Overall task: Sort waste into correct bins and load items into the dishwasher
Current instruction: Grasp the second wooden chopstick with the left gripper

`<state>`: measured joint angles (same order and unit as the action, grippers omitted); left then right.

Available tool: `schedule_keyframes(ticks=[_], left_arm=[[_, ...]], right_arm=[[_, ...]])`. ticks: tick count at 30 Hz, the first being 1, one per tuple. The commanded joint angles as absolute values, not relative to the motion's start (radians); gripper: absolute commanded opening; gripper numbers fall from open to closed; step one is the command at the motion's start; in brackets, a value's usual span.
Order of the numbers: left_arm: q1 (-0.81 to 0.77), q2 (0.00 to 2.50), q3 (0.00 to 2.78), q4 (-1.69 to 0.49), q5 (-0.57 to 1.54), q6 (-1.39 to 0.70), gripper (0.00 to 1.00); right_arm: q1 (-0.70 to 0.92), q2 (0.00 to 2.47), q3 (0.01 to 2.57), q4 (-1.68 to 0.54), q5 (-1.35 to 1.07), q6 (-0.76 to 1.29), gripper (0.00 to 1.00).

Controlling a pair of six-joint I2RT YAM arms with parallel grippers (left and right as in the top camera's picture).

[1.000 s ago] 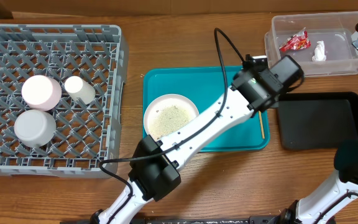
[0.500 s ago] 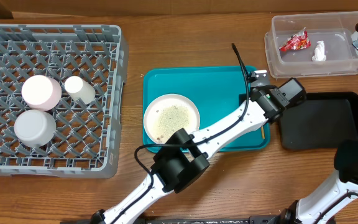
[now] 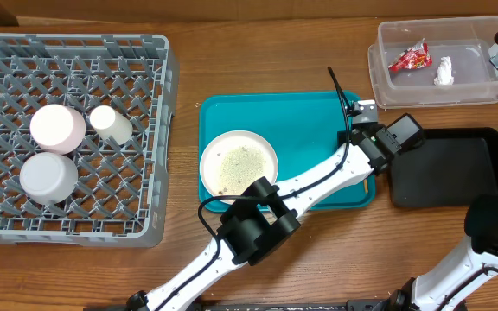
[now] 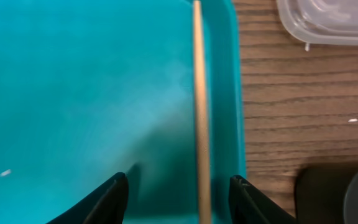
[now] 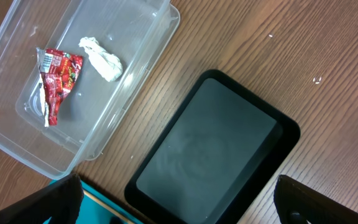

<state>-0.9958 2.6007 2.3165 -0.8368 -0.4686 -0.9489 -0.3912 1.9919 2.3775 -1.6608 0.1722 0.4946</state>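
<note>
A wooden chopstick lies along the right edge of the teal tray. My left gripper hangs low over it, open. The stick runs between the fingers, nearer the right one, and touches neither. From above, the left gripper is at the tray's right rim. A large white plate with rice scraps sits on the tray. The clear tub holds a red wrapper and a white tissue. My right gripper is wide open, high above the black tray.
The grey dish rack at the left holds a white cup, a pale bowl and a small dish. The black tray lies right of the teal tray, the clear tub behind it.
My left arm came down to the chopstick at the tray's right edge. Its jaws narrowed a little. The right arm has not moved.
</note>
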Motion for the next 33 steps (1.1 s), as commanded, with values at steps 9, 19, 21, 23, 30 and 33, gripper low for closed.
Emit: schedule_keyframes(ticks=[9,19,21,23,30,33], left_arm=[[-1.026,2.630,2.327,-0.817,-0.606,-0.857,0.53],[-1.025,2.630,2.325,-0.838,-0.601,-0.869,0.53],[-1.025,2.630,2.325,-0.835,-0.590,-0.869,0.53],[-1.024,2.630,2.325,-0.833,-0.578,-0.869,0.53],[-1.022,2.657,2.325,-0.825,-0.556,-0.872,0.54],[-1.021,2.674,2.325,-0.810,-0.527,-0.871,0.56]], right_arm=[[-0.390,1.967,2.402,-1.655,0.179,0.498,1.00],[-0.390,1.967,2.402,-1.655,0.179,0.498,1.00],[-0.390,1.967,2.402,-1.655,0.179,0.498,1.00],[-0.390,1.967,2.402,-1.655,0.179,0.498,1.00],[-0.390,1.967,2.402,-1.655,0.179,0.498,1.00],[-0.390,1.967,2.402,-1.655,0.179,0.498,1.00]])
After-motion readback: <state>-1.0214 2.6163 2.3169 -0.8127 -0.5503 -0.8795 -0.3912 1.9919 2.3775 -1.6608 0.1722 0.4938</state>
